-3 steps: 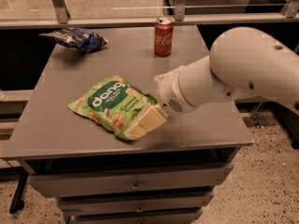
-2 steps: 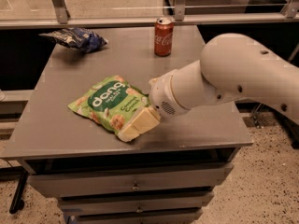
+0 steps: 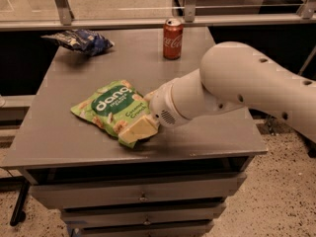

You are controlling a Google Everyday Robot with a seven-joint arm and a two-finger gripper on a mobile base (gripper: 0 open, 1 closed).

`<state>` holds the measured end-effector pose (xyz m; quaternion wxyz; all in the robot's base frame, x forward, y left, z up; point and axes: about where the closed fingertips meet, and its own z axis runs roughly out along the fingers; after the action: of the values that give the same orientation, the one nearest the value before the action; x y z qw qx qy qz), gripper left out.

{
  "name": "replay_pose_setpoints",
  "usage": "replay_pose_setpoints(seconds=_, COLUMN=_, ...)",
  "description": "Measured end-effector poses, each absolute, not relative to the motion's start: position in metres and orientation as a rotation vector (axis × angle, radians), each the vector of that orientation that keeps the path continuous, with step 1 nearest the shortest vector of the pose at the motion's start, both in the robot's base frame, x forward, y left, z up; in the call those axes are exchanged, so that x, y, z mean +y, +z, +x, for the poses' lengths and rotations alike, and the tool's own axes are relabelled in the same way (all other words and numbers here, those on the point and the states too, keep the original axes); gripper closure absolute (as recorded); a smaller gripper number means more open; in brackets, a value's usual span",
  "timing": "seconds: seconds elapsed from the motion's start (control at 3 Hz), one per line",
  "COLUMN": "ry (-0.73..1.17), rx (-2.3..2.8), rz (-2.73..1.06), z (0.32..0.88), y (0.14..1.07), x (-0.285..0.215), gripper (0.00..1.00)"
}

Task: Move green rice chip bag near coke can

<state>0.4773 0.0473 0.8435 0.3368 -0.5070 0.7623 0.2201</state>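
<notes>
Desk (image 3: 59, 142), smooth and grey, carries the glossy, crinkled green rice chip bag (image 3: 109, 107) toward 7 o'clock near the front edge. The pale tool (image 3: 138, 131) rests on the bag's 4 o'clock corner, and its grip cannot be told. The cylindrical coke can (image 3: 173, 38) stands at 12 o'clock, with open surface between it and the bag.

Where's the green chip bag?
In the camera view, the green bag lies front-left on the table, end effector at its near corner, coke can behind.

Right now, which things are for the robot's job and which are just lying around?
For the job: green chip bag, at the front; red soda can, at the back; gripper, at the bag's front right corner.
Just lying around: blue snack bag, far back left.
</notes>
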Motion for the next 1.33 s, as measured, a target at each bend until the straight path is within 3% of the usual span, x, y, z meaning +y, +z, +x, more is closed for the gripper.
replay_pose_setpoints(seconds=0.67, ry=0.568, rx=2.029, rz=-1.286, z=0.472, y=0.841, x=0.039, gripper=0.87)
replay_pose_setpoints(seconds=1.0, ry=0.525, rx=2.033, rz=-1.249, z=0.474, y=0.856, x=0.02, gripper=1.0)
replay_pose_setpoints(seconds=1.33, ry=0.416, rx=2.041, rz=-1.195, z=0.487, y=0.881, x=-0.022, gripper=1.0)
